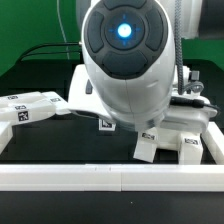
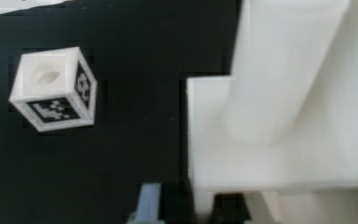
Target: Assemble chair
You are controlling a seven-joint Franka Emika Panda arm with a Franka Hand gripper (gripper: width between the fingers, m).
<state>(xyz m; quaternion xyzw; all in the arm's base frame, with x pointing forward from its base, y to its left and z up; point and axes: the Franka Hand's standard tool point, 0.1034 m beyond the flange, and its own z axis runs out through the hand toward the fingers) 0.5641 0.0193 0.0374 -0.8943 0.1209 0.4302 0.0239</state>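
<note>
Right up front in the exterior view was the rail, running along the edge of the black table. Just behind it sat the chair, or the bits of it so far: blocky white plastic with two stubby legs pointing toward the rail, over on the exterior view's right. The wrist view showed it closer, a big plain white slab with a stepped edge. Well apart from that was a small cube, tilted on the dark top, with a round dimple on one face and a black-and-white tag on another. The gripper was right at the slab's edge, clenched tight, but honestly I couldn't tell if it pinched anything. The arm was the real nuisance, its fat white body and blue light blocking the whole middle of the scene and most of the chair. Farther back on the exterior view's left lay another white plastic furniture part, thick with its tags showing.
</note>
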